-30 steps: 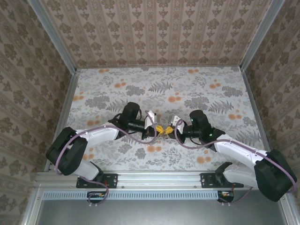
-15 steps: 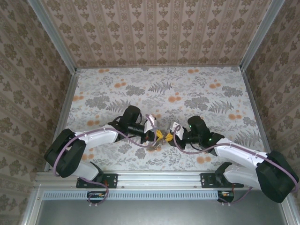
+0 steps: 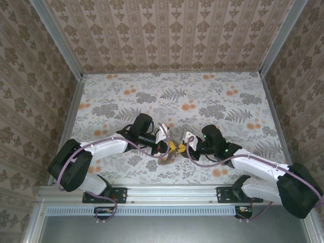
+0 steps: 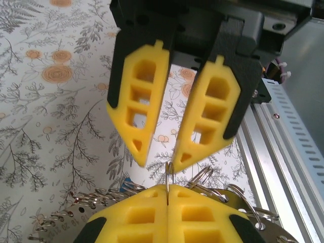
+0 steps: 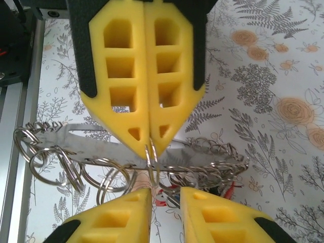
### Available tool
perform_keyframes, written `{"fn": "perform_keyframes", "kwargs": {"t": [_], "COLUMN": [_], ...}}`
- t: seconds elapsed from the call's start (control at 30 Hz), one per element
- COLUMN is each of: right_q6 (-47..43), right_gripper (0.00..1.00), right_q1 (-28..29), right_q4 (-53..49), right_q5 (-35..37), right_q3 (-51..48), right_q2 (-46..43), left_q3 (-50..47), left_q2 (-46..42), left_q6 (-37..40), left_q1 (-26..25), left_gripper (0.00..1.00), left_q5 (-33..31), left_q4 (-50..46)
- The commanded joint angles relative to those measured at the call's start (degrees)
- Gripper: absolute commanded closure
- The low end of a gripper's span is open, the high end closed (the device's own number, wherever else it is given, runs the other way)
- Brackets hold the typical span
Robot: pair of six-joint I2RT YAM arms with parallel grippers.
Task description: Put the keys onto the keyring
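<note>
Left gripper (image 5: pixel 150 147) has its yellow foam pads pressed tight together, and nipped right at the tips is a thin silver wire loop (image 4: pixel 167 182), standing upright out of the pinch. Facing it, nose to nose, the right gripper (image 4: pixel 158 159) has its yellow fingers spread, a clear gap between the two tips, and nothing in them; the top of the wire loop sits just under that gap, close to one tip, though contact can't be judged. Out from the fingers, the keyring, a wide thin band looking silver-grey from here (image 5: pixel 86 143), runs flat across beneath the left gripper's tips, low over the table. A crowd of small silver split rings (image 5: pixel 66 157) is bunched along it and fans out to either side. Tucked under the band, the keys (image 5: pixel 229 190) peek out as scraps of red and dark plastic, mostly hidden by rings. All of it sits over the grey-and-orange floral tabletop (image 5: pixel 283 76), near the front edge, with the ribbed aluminium rail (image 4: pixel 283 152) just beside the meeting point.
</note>
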Motion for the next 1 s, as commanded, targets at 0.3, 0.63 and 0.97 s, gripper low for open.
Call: {"fn": "perform_keyframes", "kwargs": {"t": [0.3, 0.63, 0.97], "right_q6": [-3.4, -4.1, -3.5], "right_gripper": [0.74, 0.75, 0.86], "right_q1": [0.5, 0.6, 0.6], "right_q4": [0.6, -2.8, -1.1], "right_q5": [1.1, 2.6, 0.5], "right_q3": [2.5, 3.4, 4.0], "right_q2": [-0.4, -1.8, 0.0], "left_q3": [2.3, 2.5, 3.2], "left_q2": [0.4, 0.0, 0.4], "left_q6": [0.8, 1.1, 1.0], "left_q1": [-0.3, 0.0, -0.1], "left_gripper": [1.00, 1.00, 1.00], "left_q5": [2.1, 1.1, 1.6], "left_q4": [-1.1, -2.0, -1.8]}}
